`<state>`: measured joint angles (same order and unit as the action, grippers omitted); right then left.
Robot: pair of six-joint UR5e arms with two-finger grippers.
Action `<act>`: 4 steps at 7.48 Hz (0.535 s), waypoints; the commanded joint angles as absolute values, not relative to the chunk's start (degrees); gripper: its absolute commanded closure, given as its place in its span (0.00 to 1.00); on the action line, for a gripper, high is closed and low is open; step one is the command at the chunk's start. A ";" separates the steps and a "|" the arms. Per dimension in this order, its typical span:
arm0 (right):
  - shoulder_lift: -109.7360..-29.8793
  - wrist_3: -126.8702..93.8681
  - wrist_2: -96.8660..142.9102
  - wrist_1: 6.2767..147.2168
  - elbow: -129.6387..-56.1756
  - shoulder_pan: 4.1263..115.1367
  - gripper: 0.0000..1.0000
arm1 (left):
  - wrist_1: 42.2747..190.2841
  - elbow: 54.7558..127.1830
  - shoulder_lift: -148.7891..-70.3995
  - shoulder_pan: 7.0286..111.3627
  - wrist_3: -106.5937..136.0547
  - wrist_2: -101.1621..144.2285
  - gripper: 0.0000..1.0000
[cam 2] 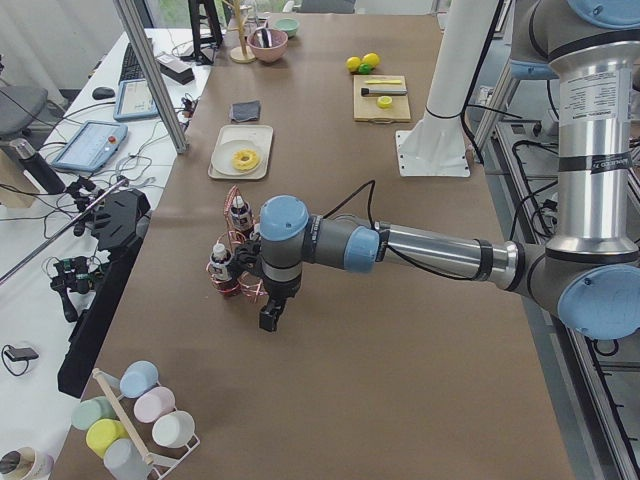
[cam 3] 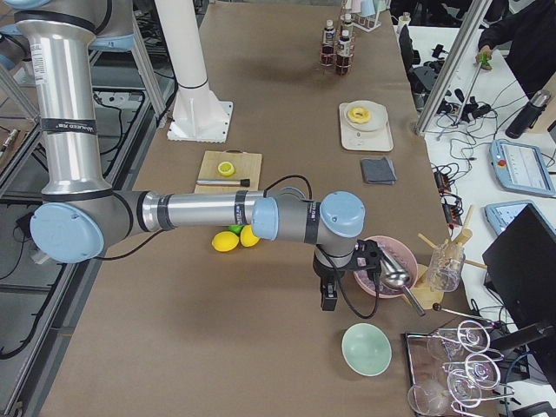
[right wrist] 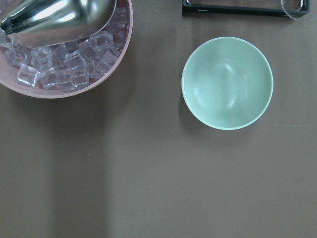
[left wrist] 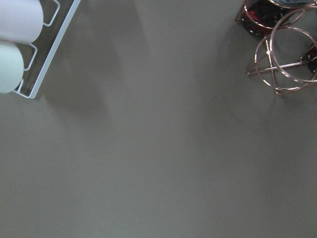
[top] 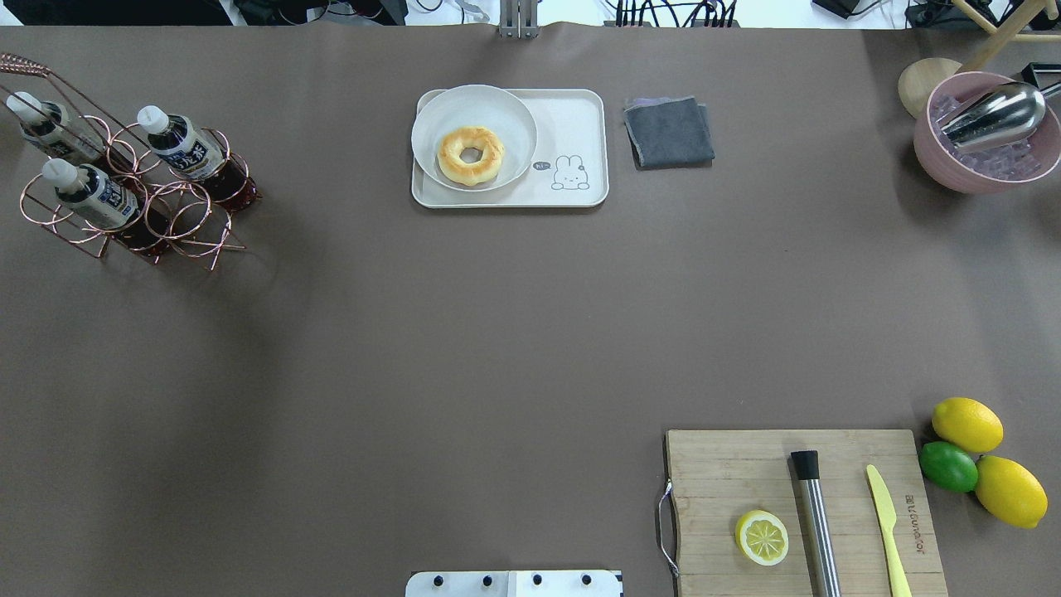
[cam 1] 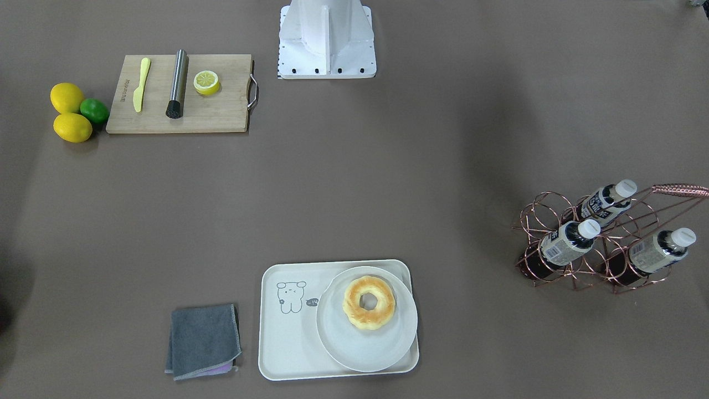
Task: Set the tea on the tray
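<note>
Three tea bottles [top: 178, 143] stand upright in a copper wire rack [cam 1: 684, 190] at the far left of the table [top: 497, 332]. They are well apart from the tray [cam 1: 288, 343]. The tray sits far and central, and on its left part stands a round plate [cam 1: 360, 349] holding a doughnut [cam 1: 369, 303]. The left pincer [cam 2: 270, 320] hangs over bare table near the rack. The right pincer [cam 3: 329, 300] hangs beside a pink bowl of ice [top: 986, 178]. I cannot tell whether either pincer is spread or pressed together.

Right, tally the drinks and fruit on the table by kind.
Tea bottles: 3
Whole lemons: 2
Lime: 1
Lemon half: 1
Total: 7
</note>
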<state>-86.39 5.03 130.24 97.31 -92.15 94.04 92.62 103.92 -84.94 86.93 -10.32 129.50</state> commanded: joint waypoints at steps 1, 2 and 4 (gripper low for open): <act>-86.13 4.83 130.17 97.29 -92.46 94.04 0.00 | 100.80 104.77 -84.99 86.31 -9.93 136.43 0.03; -85.96 4.75 130.08 97.29 -92.29 94.04 0.00 | 100.90 104.94 -85.16 85.96 -6.19 137.02 0.03; -85.61 4.66 129.99 97.29 -91.94 94.04 0.00 | 113.56 105.73 -81.59 82.20 2.76 136.85 0.02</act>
